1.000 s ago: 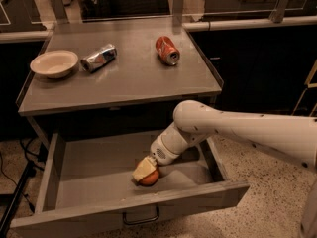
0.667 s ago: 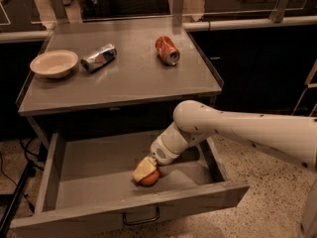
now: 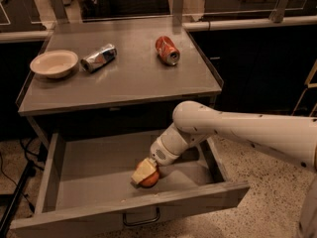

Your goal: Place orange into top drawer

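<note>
Gripper (image 3: 142,172) low in open top drawer (image 3: 124,202), lower centre of frame.
Jaws opening at the orange (image 3: 151,179): firm, smooth, light, may roll; hold across its middle.

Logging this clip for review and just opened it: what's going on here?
The robot's arm reaches down into the open top drawer, with its gripper right on the orange, low and near the drawer's front. Whether the orange already rests on the drawer floor is hard to tell. On the tabletop above sit a pale bowl, a silver can and a red soda can, away from the arm.
</note>
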Motion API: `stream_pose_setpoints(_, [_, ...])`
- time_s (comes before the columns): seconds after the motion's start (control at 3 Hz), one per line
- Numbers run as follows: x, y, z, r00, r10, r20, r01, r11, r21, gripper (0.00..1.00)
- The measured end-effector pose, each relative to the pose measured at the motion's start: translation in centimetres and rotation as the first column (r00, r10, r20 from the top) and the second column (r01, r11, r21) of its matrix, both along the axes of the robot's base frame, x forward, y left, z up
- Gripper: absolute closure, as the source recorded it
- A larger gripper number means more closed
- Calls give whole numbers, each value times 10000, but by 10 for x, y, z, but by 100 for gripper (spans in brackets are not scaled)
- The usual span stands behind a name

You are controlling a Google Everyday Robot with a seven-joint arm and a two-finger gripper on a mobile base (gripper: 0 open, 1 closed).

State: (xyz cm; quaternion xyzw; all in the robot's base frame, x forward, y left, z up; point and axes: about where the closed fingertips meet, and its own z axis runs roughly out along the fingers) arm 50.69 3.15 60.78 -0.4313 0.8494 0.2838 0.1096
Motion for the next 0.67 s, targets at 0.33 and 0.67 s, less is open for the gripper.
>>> stream_pose_setpoints(0.33, [0,0,0,10000,0,0,0,10000,0,0])
stream_pose_setpoints(0.67, [0,0,0,10000,1,-1,-1,10000,0,0])
